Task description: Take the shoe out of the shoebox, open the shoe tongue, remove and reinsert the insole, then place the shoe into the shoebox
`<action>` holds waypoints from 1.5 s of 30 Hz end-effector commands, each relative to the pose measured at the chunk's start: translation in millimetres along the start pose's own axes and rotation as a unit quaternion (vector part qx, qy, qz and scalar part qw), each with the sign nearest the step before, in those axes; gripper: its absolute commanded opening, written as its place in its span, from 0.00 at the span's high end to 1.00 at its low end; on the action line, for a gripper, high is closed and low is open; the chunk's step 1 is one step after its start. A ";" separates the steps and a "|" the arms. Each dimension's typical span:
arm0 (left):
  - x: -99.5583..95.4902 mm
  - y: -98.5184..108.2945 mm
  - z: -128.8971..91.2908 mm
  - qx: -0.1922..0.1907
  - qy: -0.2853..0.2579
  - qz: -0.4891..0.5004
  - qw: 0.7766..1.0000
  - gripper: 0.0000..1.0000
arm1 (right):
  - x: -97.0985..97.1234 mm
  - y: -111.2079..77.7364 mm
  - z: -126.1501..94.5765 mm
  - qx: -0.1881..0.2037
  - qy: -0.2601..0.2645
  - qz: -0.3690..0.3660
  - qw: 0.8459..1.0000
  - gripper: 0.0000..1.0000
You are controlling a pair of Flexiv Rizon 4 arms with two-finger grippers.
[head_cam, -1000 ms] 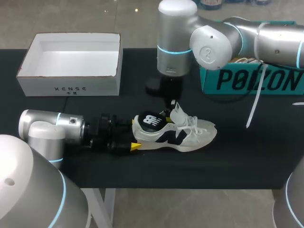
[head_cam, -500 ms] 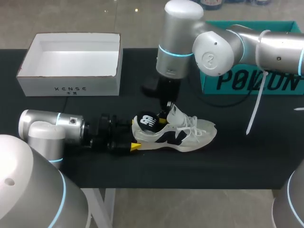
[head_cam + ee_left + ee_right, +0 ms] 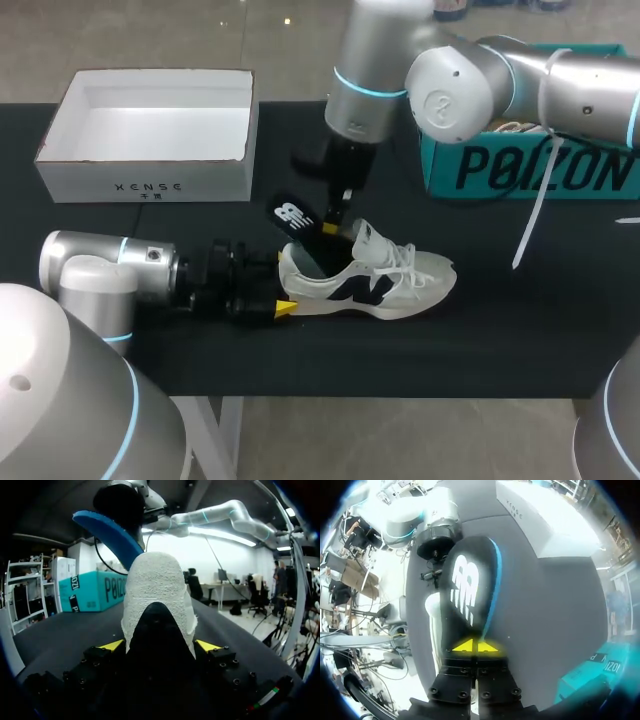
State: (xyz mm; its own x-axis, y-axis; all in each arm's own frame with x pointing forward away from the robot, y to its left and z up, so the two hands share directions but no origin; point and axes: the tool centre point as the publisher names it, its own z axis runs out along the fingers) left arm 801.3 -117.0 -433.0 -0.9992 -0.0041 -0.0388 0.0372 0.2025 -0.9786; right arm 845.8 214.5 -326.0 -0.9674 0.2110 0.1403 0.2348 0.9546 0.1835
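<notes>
Left claw (image 3: 160,646) is clamped on the heel of the shoe (image 3: 365,275), pinning it upright on the table (image 3: 500,330) so it can't ride up. Right claw (image 3: 475,646) is pinched tight on the insole (image 3: 295,217), held above the shoe's collar. Is it fully clear of the shoe? Hard to say from here. The white shoebox (image 3: 150,180) stands open, well apart.

Left arm (image 3: 105,262) lies low and level, left gripper (image 3: 160,645) clamped wide; right arm (image 3: 470,85) points right gripper (image 3: 475,646) downward, tips pinched together.
</notes>
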 end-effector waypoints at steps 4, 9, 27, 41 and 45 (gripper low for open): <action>-0.3 1.0 1.7 -0.001 0.000 0.000 1.000 1.00 | -4.4 7.8 -39.5 -0.030 -0.024 0.005 0.999 1.00; -0.3 1.0 1.7 -0.001 0.000 0.000 1.000 1.00 | -9.5 20.9 -74.1 -0.059 -0.051 0.009 0.997 1.00; -0.3 1.0 1.7 -0.001 0.000 0.000 1.000 1.00 | -11.1 33.4 -217.2 -0.122 -0.141 0.043 0.981 1.00; -0.3 1.0 1.7 -0.001 0.000 0.000 1.000 1.00 | 25.0 -13.6 -275.0 -0.130 -0.136 0.185 0.965 1.00; -0.3 1.0 1.7 -0.001 0.000 0.000 1.000 1.00 | 25.0 -13.6 -275.0 -0.130 -0.136 0.185 0.965 1.00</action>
State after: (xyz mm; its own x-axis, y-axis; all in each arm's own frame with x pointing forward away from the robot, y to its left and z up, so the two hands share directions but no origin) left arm 801.4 -117.1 -433.0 -0.9992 -0.0040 -0.0387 0.0371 0.2024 -0.9786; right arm 850.6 153.9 -62.4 -0.7963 0.6048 -0.0073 0.5499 0.7290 0.4077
